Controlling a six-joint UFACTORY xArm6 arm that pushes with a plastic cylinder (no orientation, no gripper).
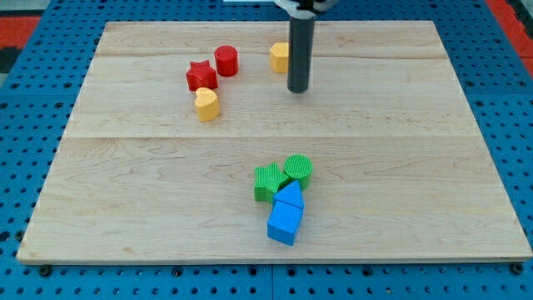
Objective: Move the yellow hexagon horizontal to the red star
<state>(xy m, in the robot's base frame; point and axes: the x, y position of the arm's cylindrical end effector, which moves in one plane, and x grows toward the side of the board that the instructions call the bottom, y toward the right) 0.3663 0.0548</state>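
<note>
My tip [298, 88] sits just right of the yellow plastic hexagon block [279, 57], touching or nearly so; red plastic star block [201, 76] well left. Rod only, no tool to open or close.

My tip [298, 89] rests on the wooden board [400, 167], just right of the yellow hexagon [279, 57] (partly hidden by the rod). A little left of the middle, towards the back, sit the red star [201, 76], red cylinder [226, 60] and yellow heart [206, 104]. Near the middle cluster the green star [267, 181], green cylinder [298, 169] and two blue blocks [286, 213].
</note>
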